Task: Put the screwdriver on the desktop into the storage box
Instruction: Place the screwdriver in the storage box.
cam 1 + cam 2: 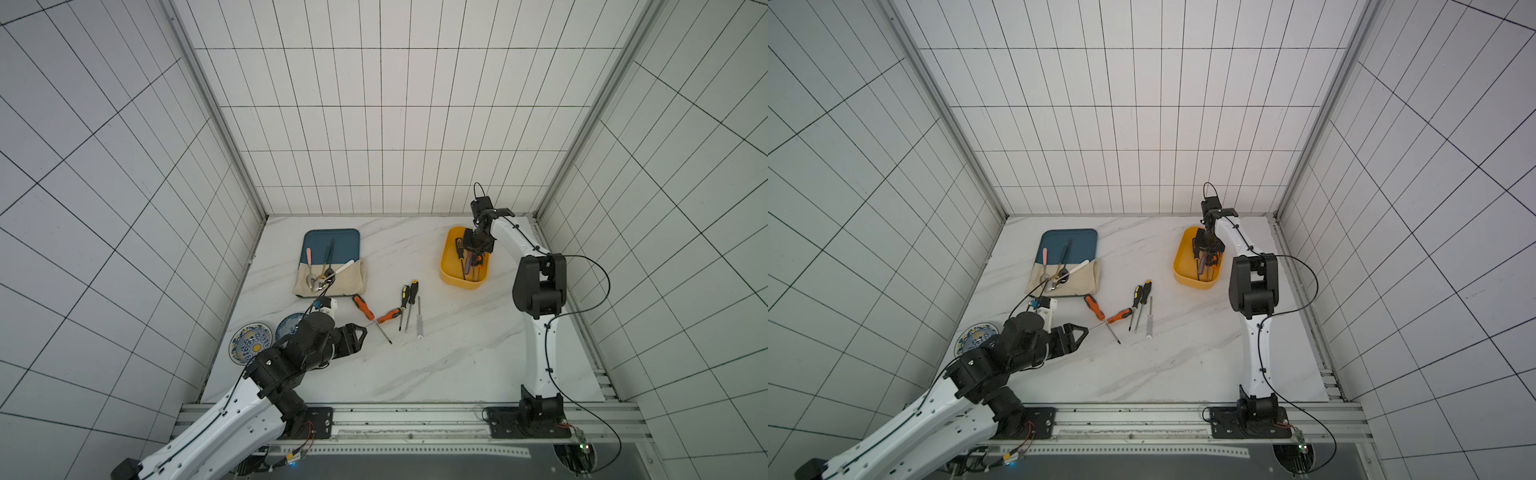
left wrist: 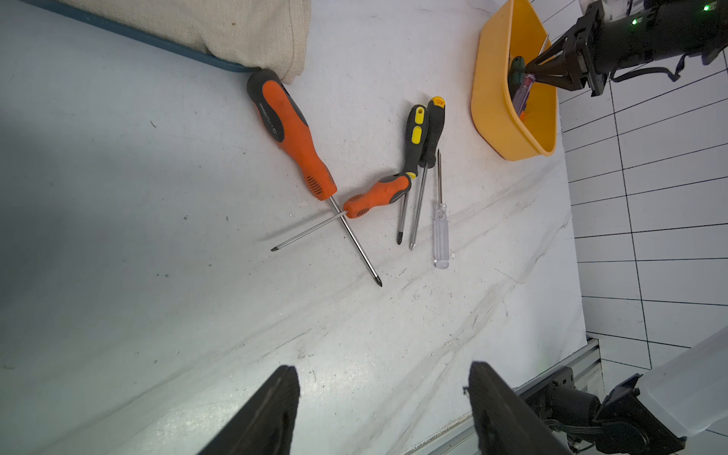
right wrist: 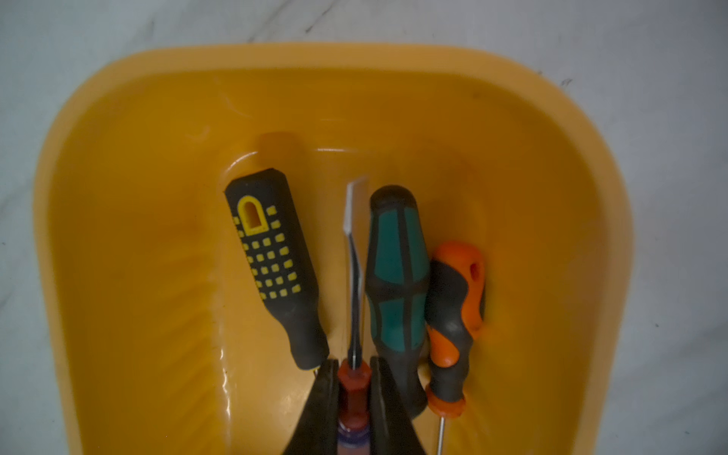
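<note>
A flat-bladed screwdriver (image 3: 356,299) with a red collar and a clear purplish handle sits low inside the yellow storage box (image 3: 275,55), clamped by its collar between the closed jaws of the right gripper (image 3: 353,364). Whether it touches the floor of the box cannot be told. Its blade runs between a black-and-yellow handled screwdriver (image 3: 272,256) and a green-and-black handled screwdriver (image 3: 398,283), with an orange-and-black handled screwdriver (image 3: 453,315) just beside the green one, all three lying in the box. The box stands at the far right of the marble-look desktop (image 1: 457,353). Five more tools lie near the middle of the desktop, well apart from the box: a large orange screwdriver (image 2: 291,134) and a small orange screwdriver (image 2: 376,195) with crossed shafts, two slim black-and-yellow screwdrivers (image 2: 415,138) side by side, and a clear-handled screwdriver (image 2: 440,236) to their right. The left gripper (image 2: 384,376) is over the desktop to the left of this group, jaws spread wide and holding nothing, close to the small orange screwdriver's tip. At the far left, a teal tray (image 1: 332,239) carries a beige cloth (image 1: 353,278) and several spoons (image 1: 320,274). Two patterned plates (image 1: 250,343) lie at the left edge, one partly hidden by the left arm.
</note>
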Controlling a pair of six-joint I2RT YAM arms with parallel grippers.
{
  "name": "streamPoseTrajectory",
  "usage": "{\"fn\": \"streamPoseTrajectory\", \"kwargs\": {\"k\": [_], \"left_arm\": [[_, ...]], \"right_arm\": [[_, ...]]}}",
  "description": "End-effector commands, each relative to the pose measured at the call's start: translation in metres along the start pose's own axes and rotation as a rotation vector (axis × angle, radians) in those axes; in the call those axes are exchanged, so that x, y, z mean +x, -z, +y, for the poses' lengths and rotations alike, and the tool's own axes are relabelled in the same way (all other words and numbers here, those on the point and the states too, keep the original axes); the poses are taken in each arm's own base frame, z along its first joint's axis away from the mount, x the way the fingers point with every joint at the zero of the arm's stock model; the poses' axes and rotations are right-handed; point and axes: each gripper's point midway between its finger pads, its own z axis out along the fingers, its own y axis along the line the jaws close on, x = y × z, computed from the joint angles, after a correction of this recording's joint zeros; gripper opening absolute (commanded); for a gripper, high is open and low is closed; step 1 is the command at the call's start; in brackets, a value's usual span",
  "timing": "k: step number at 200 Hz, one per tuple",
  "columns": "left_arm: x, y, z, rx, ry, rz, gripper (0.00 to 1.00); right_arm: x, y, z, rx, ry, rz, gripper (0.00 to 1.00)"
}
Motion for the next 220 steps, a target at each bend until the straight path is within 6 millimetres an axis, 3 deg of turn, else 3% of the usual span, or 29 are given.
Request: {"fn": "streamPoseTrajectory", "kwargs": {"k": [1, 23, 52, 105, 140, 170, 220], "left_arm": [[-0.007, 0.006, -0.003, -0.003, -0.004, -0.024, 0.72], [-0.007, 0.005, 0.0, -0.021, -0.003, -0.02, 0.72], [-0.007, 0.003, 0.004, -0.047, 0.001, -0.019, 0.72], [-0.006, -0.006, 0.011, -0.108, 0.005, 0.006, 0.74], [-0.009, -0.019, 0.026, -0.192, 0.054, 0.01, 0.75], [-0.014, -0.043, 0.028, -0.23, 0.088, 0.031, 0.74], [-0.03, -0.086, 0.029, -0.351, 0.113, 0.108, 0.7]], "right_arm": [[-0.006, 0.002, -0.01, 0.043, 0.018, 0.007, 0.14], [-0.007, 0.0, -0.01, 0.048, 0.027, 0.014, 0.17], [-0.011, 0.012, -0.008, 0.045, 0.027, -0.005, 0.33], [-0.007, 0.076, 0.005, -0.025, 0.025, -0.116, 0.37], [0.029, 0.118, 0.037, -0.126, 0.077, -0.182, 0.38], [0.068, 0.144, 0.053, -0.18, 0.119, -0.242, 0.39], [0.136, 0.153, 0.055, -0.261, 0.12, -0.211, 0.39]]}}
